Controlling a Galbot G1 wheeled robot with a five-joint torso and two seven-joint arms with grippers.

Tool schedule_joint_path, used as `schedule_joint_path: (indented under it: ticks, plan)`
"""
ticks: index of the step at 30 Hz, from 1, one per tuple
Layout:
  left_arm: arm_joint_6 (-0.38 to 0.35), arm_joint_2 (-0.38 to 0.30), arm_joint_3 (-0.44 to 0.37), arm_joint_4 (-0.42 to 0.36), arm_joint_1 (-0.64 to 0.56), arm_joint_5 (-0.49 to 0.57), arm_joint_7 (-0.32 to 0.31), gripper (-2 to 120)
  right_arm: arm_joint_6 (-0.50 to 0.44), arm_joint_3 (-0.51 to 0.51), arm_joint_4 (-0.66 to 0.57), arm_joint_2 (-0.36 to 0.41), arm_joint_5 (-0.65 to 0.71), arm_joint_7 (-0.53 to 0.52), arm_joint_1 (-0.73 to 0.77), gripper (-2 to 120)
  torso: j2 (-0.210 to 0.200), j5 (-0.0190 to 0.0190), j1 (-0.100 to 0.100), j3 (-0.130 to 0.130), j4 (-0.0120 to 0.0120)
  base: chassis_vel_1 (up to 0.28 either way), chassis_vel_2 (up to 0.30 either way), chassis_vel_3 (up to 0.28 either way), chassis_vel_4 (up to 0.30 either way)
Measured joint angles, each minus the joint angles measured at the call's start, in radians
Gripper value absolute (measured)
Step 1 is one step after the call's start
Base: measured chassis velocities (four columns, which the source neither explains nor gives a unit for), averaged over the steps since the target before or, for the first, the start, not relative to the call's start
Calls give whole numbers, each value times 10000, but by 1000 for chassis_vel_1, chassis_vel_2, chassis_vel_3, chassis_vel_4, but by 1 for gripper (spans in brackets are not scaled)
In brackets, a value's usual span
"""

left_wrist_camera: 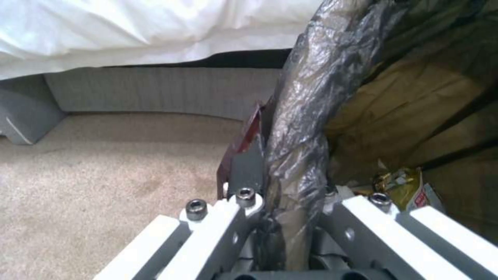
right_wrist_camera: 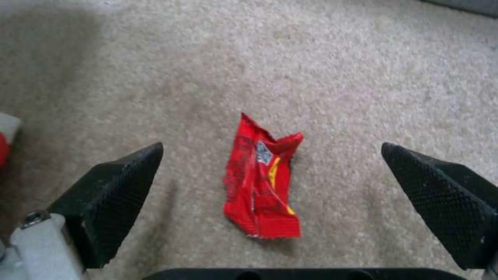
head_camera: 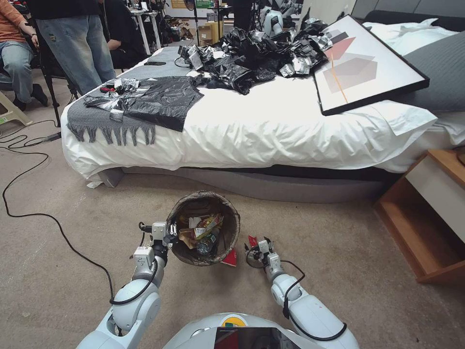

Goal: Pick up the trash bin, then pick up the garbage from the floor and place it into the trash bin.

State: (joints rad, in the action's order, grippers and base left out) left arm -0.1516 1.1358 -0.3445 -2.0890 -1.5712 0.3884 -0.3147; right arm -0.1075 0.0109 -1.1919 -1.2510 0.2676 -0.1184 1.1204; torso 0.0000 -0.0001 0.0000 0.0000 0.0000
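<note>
— Left hand (left_wrist_camera: 283, 217)? Clamped on the lined rim of the trash bin (head_camera: 203, 228), near the bed's foot edge; wrappers and a bottle already inside.

— Right hand (right_wrist_camera: 270, 194)? Spread wide, holding nothing, poised over the red packet (right_wrist_camera: 262, 182) on the floor (right_wrist_camera: 363, 77).

— Packet's lie? Centred between the fingers, long axis across the closing line, far nearer the right hand.

— Anything else down there? Possibly another red scrap (head_camera: 230, 259), touching the bin's base.

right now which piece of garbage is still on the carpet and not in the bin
The flat red packet, lying on the beige carpet between the open right gripper's fingers. The yellow snack wrapper and clear bottle already lie inside the lined bin.
</note>
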Motion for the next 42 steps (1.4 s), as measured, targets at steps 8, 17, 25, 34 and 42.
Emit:
schedule_joint_path:
  ticks: [8, 17, 25, 34, 42]
  plan:
    - [1, -14, -6, 5, 7, 4, 2, 3, -29, -102, 802, -222, 98, -7, -364, 100, 0, 0, 0, 0, 1, 0, 0, 0, 0]
    - [1, -42, 42, 41, 90, 34, -4, 3, -99, -131, 1328, -445, 176, 110, -585, 100, 0, 0, 0, 0, 0, 0, 0, 0, 0]
    - [1, -75, 14, 42, 85, 61, -11, 3, -125, -71, 1547, -635, -86, 193, -684, 100, 0, 0, 0, 0, 1, 0, 0, 0, 0]
    - [1, -63, 9, 41, 104, 70, -15, 3, -135, -96, 1865, -695, -202, 268, -752, 100, 0, 0, 0, 0, 0, 0, 0, 0, 0]
    - [1, -74, 18, 58, 148, 81, -20, 3, -290, -237, 2220, -735, -250, 396, -858, 96, 1, 4, 0, -1, 2, 0, 0, 0, 0]
